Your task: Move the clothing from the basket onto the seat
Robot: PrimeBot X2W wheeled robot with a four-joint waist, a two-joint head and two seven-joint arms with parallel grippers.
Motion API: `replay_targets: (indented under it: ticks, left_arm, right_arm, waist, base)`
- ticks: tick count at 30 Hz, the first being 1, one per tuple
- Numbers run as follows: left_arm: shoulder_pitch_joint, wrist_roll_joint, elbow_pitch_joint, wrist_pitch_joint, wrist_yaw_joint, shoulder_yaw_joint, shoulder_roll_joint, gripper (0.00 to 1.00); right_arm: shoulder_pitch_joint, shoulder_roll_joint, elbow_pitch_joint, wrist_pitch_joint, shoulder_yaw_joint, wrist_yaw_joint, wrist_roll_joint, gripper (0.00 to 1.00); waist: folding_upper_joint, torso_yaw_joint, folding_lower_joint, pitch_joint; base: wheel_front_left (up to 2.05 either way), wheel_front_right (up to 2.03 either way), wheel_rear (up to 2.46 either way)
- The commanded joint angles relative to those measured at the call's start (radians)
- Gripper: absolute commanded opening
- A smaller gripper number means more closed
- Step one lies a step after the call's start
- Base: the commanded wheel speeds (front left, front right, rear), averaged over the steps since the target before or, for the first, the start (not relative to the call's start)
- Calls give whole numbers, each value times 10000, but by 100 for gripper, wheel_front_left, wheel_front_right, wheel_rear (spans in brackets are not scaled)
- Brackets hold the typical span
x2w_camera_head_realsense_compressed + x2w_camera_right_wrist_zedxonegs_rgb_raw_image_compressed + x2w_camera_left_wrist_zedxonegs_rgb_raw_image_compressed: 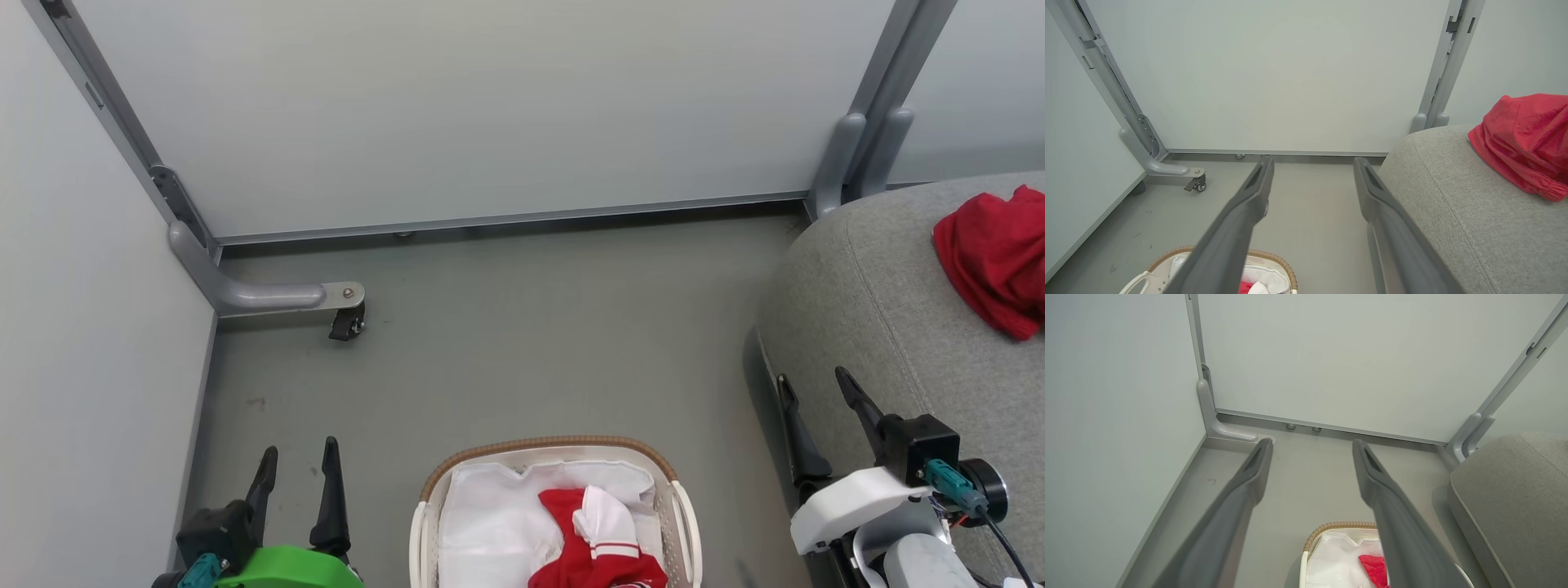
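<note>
Basket: the basket (555,447) stands on the grey floor (531,343) toward its near edge. It is between the 2 grippers and near the seat's left edge, with a strip of floor between them.
Liner: a white liner (490,514) lies inside the basket, bunched against its left and far walls.
Clothing in the basket: the clothing (571,555) is red with a white panel and a white band. It lies crumpled on the liner toward the basket's right side, below the brown woven rim.
Clothing on the seat: 1 red garment (992,257) lies heaped on top of the seat (882,327) near its far edge, well apart from the basket.
Seat: a grey woven cushion with a seam running along its rounded left edge. Its far left corner is close to the grey posts of the wall.
Left gripper: the left gripper (300,446) hangs over the floor just left of the basket, with its fingers pointing toward the far wall. Its jaws are apart with nothing between them.
Right gripper: the right gripper (811,376) is at the seat's left edge, right of the basket. Its jaws are apart and empty. 1 finger is over the seat fabric and the other is over the floor beside it. Whether either finger touches the seat cannot be told.
Wall: pale wall panels (490,106) in grey frames close the floor's far and left edges.
Caster: 1 small black caster (347,325) sits under a grey foot near the floor's far left corner.
</note>
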Motion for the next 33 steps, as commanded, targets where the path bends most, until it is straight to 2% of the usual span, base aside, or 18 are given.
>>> replay_targets:
  ticks: [1,25,33]
  left_arm:
    - [84,-8,-40,-5,2,-22,14,100]
    - [124,148,52,-5,-104,-150,13,100]
    - [-654,166,272,-5,-245,-888,11,100]
  right_arm:
    - [73,-45,-8,-20,-11,-12,75,100]
    - [160,-44,-26,-20,17,-10,11,100]
    - [-327,-46,-304,-20,-338,-10,-159,100]
  waist:
    - [0,6,1,0]
    - [0,28,1,-75]
    - [0,-191,1,527]
  base:
    - [0,0,0]
    - [0,0,0]
    - [0,0,0]
